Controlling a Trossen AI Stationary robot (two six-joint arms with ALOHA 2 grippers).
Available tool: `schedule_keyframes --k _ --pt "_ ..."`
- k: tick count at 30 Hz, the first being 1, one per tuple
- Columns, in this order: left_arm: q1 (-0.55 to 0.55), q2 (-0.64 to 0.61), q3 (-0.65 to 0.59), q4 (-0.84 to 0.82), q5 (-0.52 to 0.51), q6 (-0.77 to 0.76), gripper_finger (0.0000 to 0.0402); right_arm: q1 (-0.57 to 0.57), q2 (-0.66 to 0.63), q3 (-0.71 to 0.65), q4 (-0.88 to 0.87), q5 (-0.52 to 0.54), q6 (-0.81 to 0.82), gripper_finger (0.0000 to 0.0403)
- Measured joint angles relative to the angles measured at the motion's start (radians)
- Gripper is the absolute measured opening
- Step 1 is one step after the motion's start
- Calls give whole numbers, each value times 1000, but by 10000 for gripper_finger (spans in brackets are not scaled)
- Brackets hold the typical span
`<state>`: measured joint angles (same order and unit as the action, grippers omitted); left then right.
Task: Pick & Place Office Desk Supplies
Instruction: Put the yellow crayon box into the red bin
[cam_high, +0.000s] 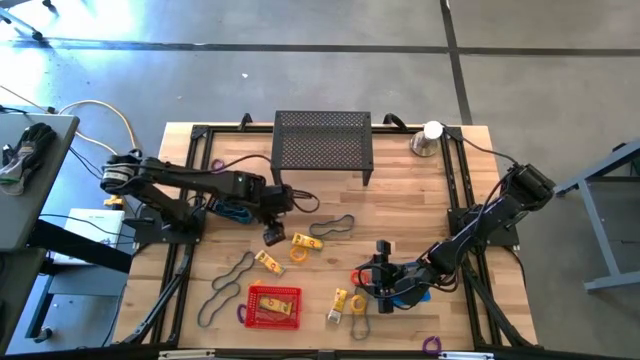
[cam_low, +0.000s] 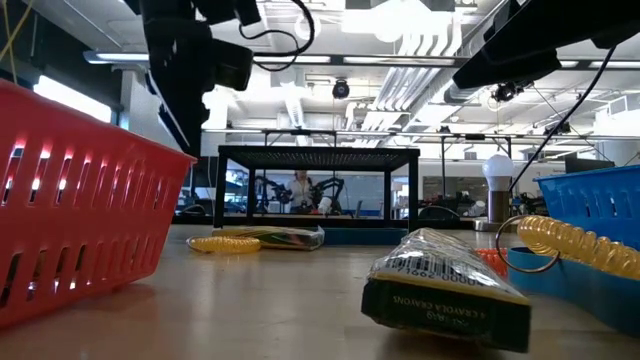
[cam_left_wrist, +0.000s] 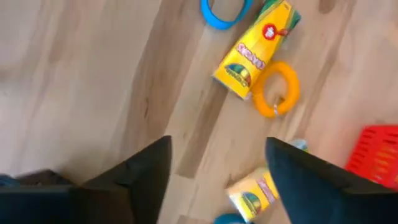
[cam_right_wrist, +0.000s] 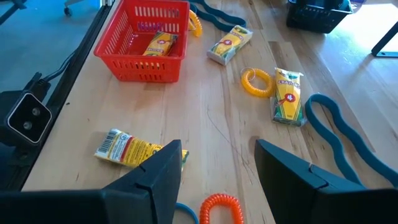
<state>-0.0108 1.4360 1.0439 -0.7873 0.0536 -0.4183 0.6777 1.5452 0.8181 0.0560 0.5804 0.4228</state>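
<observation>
while the left gripper (cam_high: 273, 236) hangs above the middle of the table (cam_high: 400, 215) with its fingers (cam_left_wrist: 143, 180) spread and nothing between them, the right gripper (cam_high: 381, 262) hangs above the right front part of the table, its fingers (cam_right_wrist: 158, 171) also spread apart and empty.

the supplies lie scattered on the wood. just beside the left gripper there is a yellow crayon box (cam_high: 307, 241) with an orange coil ring (cam_high: 298, 254) touching it, and a second crayon box (cam_high: 268, 262) is near, toward the front. in the left wrist view the same box (cam_left_wrist: 254, 48) and orange ring (cam_left_wrist: 277, 89) lie beyond the fingers, with a blue ring (cam_left_wrist: 222, 12) near them. a dark band loop (cam_high: 334, 226) lies to the right of the left gripper, in front of the black mesh stand (cam_high: 322, 142).

a red basket (cam_high: 254, 310) stands at the front, and one crayon box (cam_high: 281, 306) lies inside it; a purple ring (cam_high: 241, 314) is at its left edge. two more dark loops (cam_high: 234, 271) lie to the left of the basket. another crayon box (cam_high: 338, 304) lies between the basket and the right gripper, with a yellow coil ring (cam_high: 358, 303) touching it. a red-orange coil ring (cam_right_wrist: 220, 207) lies just beside the right fingers. a purple ring (cam_high: 431, 346) is at the front edge on the right.

the silver cone with a white ball (cam_high: 428, 138) stands at the far right corner.
</observation>
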Motion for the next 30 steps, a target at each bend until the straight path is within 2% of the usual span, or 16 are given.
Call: schedule_keyframes --k 4,9,15,22,26,30 --pt "-27 15 0 37 -69 39 292 4 0 0 0 -4 1 191" --pt "-118 23 -60 296 -145 151 297 5 0 0 -3 -4 11 191" --pt "-179 38 -135 389 -228 181 297 6 0 0 -7 -4 19 191" --pt "-204 54 -282 642 -247 195 297 6 0 0 -5 -4 20 191" --pt "-186 53 -342 737 -248 209 297 6 0 0 2 -4 22 191" --pt "-165 53 -382 763 -248 184 297 6 0 0 7 -4 22 191"
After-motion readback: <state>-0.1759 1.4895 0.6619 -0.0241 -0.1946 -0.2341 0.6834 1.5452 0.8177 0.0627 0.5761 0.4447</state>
